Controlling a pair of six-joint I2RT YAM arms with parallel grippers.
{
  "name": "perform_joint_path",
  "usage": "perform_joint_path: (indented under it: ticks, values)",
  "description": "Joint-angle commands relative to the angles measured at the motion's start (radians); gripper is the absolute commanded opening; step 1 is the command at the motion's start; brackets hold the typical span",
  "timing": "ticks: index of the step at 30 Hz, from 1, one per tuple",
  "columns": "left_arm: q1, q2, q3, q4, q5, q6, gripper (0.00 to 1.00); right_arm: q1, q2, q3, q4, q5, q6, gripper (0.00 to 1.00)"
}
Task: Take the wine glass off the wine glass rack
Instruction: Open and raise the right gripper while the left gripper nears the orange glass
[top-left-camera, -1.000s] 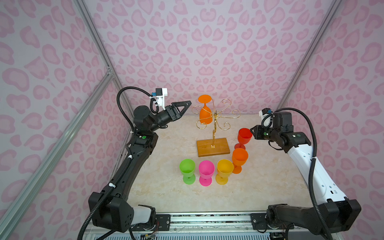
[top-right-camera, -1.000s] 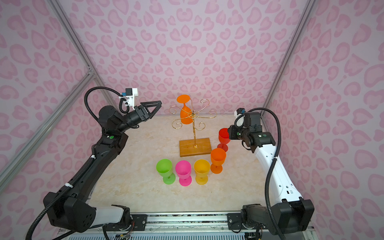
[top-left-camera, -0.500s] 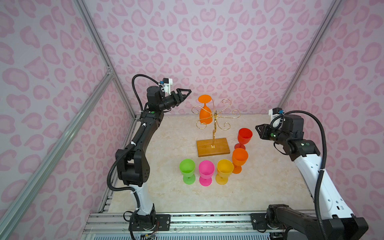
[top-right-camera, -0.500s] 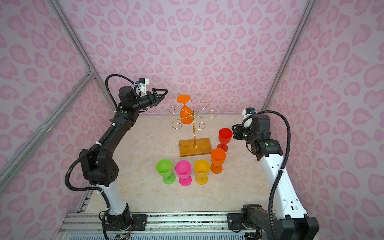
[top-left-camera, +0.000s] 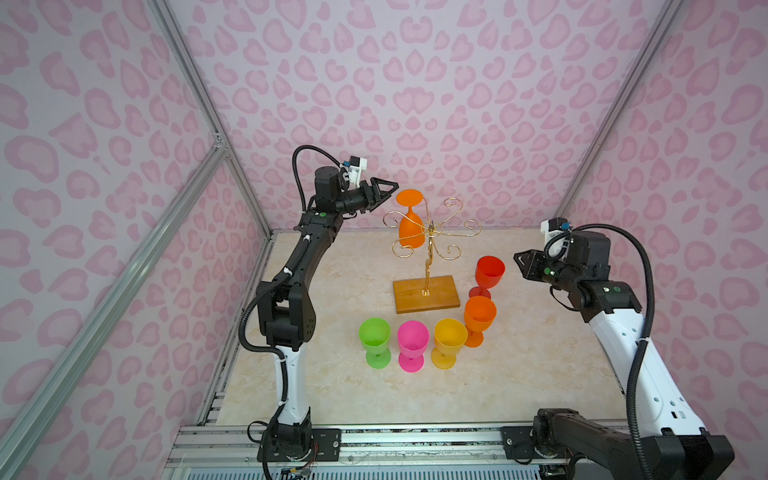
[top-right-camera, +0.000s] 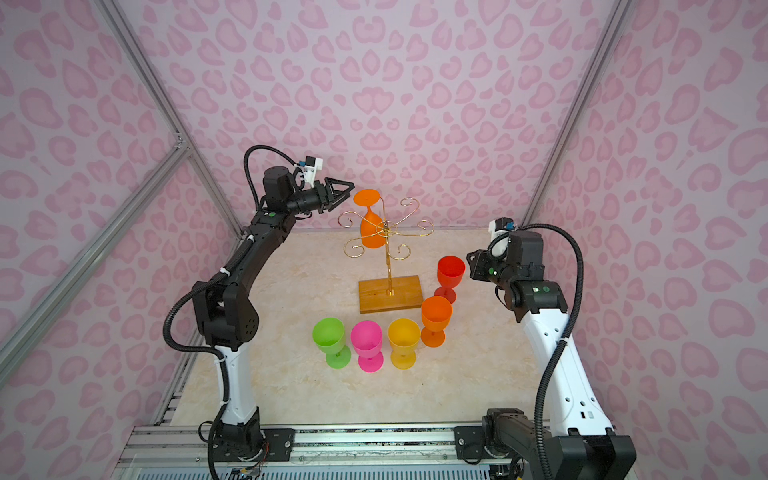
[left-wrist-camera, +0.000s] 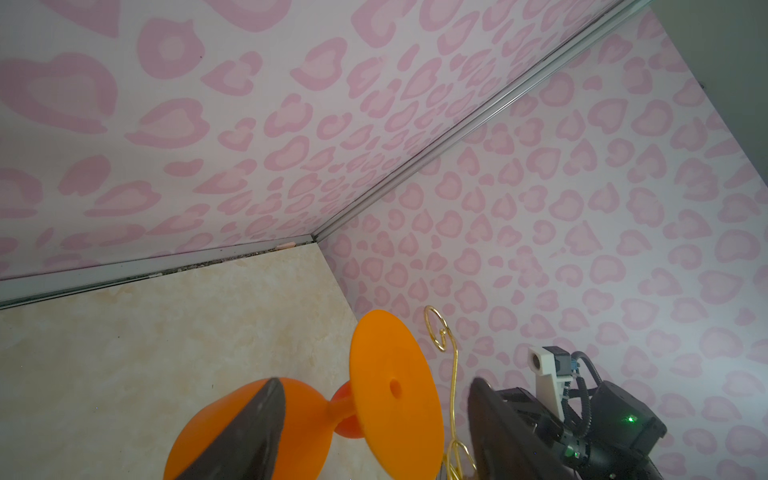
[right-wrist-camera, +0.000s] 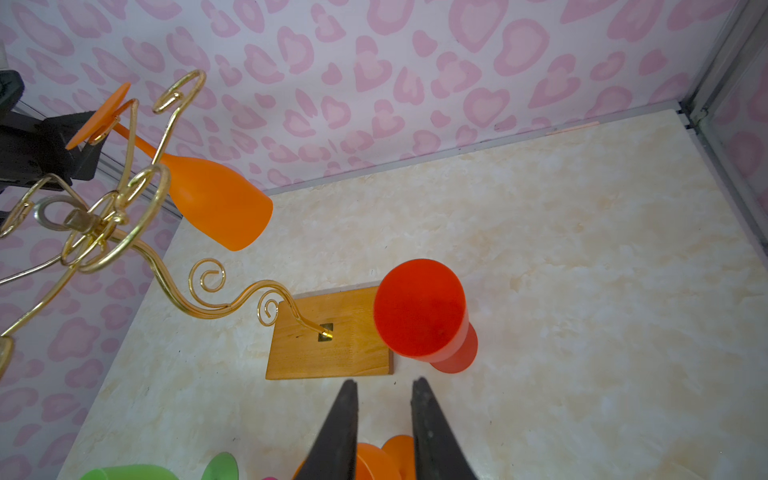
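An orange wine glass (top-left-camera: 410, 231) (top-right-camera: 372, 235) hangs upside down on the gold wire wine glass rack (top-left-camera: 430, 249) (top-right-camera: 389, 257), which stands on a wooden base (top-left-camera: 440, 296). My left gripper (top-left-camera: 391, 189) (top-right-camera: 348, 189) is level with the glass's foot, just left of it. In the left wrist view the foot (left-wrist-camera: 399, 415) lies between the open fingers of that gripper (left-wrist-camera: 376, 380), and I see no touch. My right gripper (top-left-camera: 518, 261) (right-wrist-camera: 385, 381) hovers right of the red glass, its jaws a narrow gap apart with nothing between them.
Several glasses stand upright on the table: red (top-left-camera: 490, 270), orange (top-left-camera: 480, 316), yellow (top-left-camera: 449, 338), pink (top-left-camera: 412, 343), green (top-left-camera: 375, 338). Pink patterned walls close the back and both sides. The rack's curled arms (right-wrist-camera: 124, 199) spread around the hanging glass.
My left arm has swung down and in from the left, bringing its gripper to the glass's foot. The right gripper has drawn back to the right, away from the red glass.
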Motion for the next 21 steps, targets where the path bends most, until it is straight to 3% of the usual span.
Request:
perform_joint_path:
  ticks: [1,21]
  values:
    - [-0.009,0.023,0.039,-0.015,0.034,0.025,0.69,0.000,0.002,-0.006,0.030,-0.018,0.005,0.24]
    - [-0.030,0.081,0.124,-0.095,0.086,0.054,0.42,-0.004,-0.003,-0.018,0.034,-0.021,0.009,0.25]
